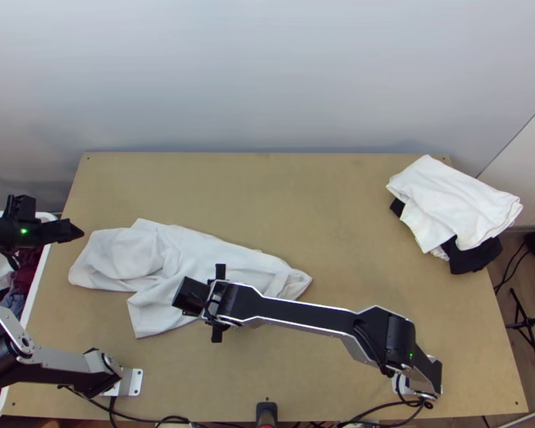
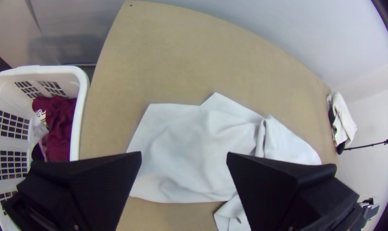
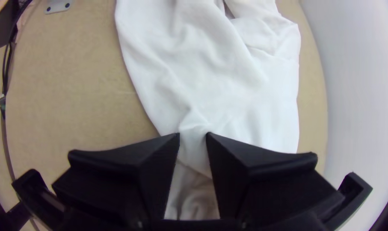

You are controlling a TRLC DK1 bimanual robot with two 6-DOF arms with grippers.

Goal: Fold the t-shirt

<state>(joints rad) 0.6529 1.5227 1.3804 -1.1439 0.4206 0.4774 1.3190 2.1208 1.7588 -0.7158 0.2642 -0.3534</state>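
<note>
White t-shirt (image 1: 175, 250) is laid rumpled on table (image 1: 303, 200), partly covered by right gripper (image 1: 189, 296), slightly parted. Maroon cloth (image 2: 61, 124) is held in white basket (image 2: 80, 107), overhung by left gripper (image 1: 75, 232), released. White cloths (image 1: 453, 200) are stacked on black cloth (image 1: 474, 259), far right.

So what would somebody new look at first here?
Probably the big rumpled white cloth on the table's left and middle, with the right arm's tool over it. Next, maybe the white and black clothes pile at the far right corner.
</note>
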